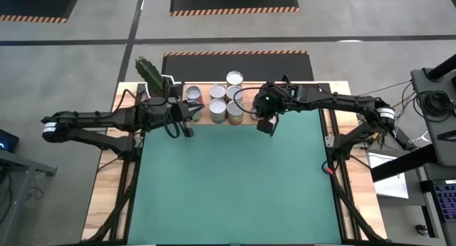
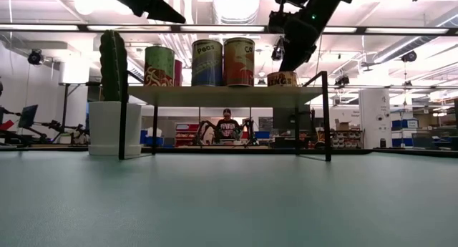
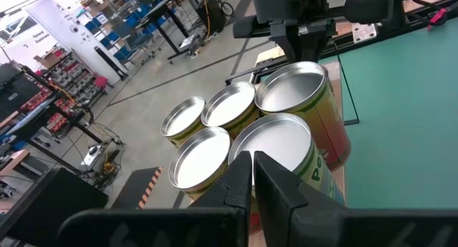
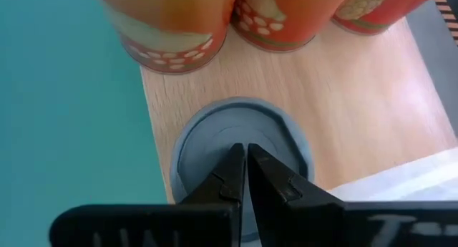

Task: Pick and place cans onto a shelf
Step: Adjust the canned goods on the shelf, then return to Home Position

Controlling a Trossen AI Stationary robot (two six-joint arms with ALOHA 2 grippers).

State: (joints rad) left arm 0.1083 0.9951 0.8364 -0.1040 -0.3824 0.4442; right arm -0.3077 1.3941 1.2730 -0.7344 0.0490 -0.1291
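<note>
Looking across: the green mat (image 2: 229, 204) fills the near ground of the low view, bare up to the shelf's black legs.
Table: light wood shows round the mat's edges (image 1: 103, 196) in the high view.
Shelf: the light-wood board (image 2: 222, 94) stands on thin black legs at the table's far edge, between the two arms.
Cans: a cluster of cans (image 1: 226, 101) with silver tops stands on the shelf; the low view shows three tall ones side by side and a shorter one (image 2: 282, 78) at their right.
Low tin: in the right wrist view a flat, grey-topped tin (image 4: 240, 143) sits on the shelf board just in front of three orange-labelled cans (image 4: 279, 18).
Left gripper: the left gripper (image 3: 252, 168) has its fingers pressed together, holding nothing, poised above the silver tops at the left end of the cluster.
Right gripper: the right gripper (image 4: 245, 165) also has its fingers together and empty, directly over the grey-topped tin at the shelf's right end.
Cactus: a green cactus (image 2: 113, 64) in a white pot (image 2: 105, 129) stands at the shelf's left end.
Beyond: a person (image 2: 227, 125) sits far back in the room, seen under the shelf.
</note>
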